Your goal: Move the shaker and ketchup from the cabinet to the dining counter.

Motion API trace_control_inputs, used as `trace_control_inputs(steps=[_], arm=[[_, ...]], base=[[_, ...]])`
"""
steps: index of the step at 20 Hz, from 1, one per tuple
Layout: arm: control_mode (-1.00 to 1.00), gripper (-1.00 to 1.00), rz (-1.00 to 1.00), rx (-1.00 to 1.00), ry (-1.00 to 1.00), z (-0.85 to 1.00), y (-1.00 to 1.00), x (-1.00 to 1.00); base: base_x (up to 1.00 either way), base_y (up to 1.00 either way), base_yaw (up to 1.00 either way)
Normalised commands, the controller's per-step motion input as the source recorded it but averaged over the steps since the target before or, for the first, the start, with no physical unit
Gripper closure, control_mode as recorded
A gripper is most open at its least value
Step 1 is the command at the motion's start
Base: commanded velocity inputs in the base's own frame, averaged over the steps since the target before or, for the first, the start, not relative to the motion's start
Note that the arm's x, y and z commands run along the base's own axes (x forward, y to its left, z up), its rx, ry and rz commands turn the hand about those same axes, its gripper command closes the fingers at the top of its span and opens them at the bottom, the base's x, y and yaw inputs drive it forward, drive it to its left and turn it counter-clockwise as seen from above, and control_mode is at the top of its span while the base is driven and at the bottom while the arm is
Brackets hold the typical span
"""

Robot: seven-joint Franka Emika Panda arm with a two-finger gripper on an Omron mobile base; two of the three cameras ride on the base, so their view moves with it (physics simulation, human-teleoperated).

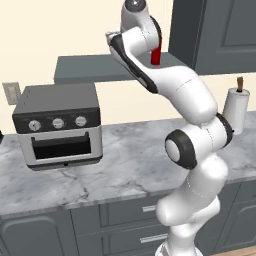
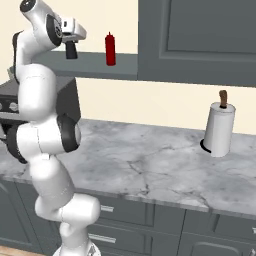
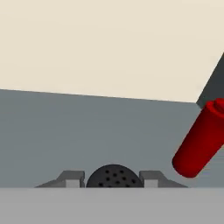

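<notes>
**Shaker pinched above cabinet shelf**

Gripper (image 3: pixel 113 177) closed on the shaker (image 3: pixel 113 176), its perforated black cap between both fingertips (image 3: pixel 73 177), above the cabinet (image 2: pixel 95 64) shelf board. Ketchup (image 2: pixel 110 49) upright just beside, apart from the fingers. Below: toaster oven (image 1: pixel 59 125), paper-towel roll (image 2: pixel 219 129).

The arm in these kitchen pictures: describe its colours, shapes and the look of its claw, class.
The arm is glossy white, built of rounded, tube-like segments joined by dark grey to black rings and round joint caps. No cables show. The claw is small, with a white body and dark fingers; the hand view shows two grey, blocky fingertips.
</notes>
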Motion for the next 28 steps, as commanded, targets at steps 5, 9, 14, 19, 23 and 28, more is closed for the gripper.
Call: trace_control_inputs(steps=[5,9,14,19,23,28], arm=[[-1.00,1.00,0.00,0.08,-0.13,0.10,-0.51,-1.00],[-1.00,1.00,0.00,0.05,0.00,0.00,-0.47,-1.00],[-1.00,1.00,0.00,0.02,0.00,0.00,-0.44,-1.00],[-1.00,1.00,0.00,0.00,0.00,-0.04,-0.34,-1.00],[-1.00,1.00,0.00,0.00,0.00,-0.19,-0.21,-1.00],[-1.00,1.00,0.00,0.00,0.06,-0.39,-0.03,-0.85]], base=[[0.00,0.00,0.00],[0.00,0.00,0.00],[0.00,0.00,0.00],[0.00,0.00,0.00],[0.00,0.00,0.00],[0.00,0.00,0.00]])
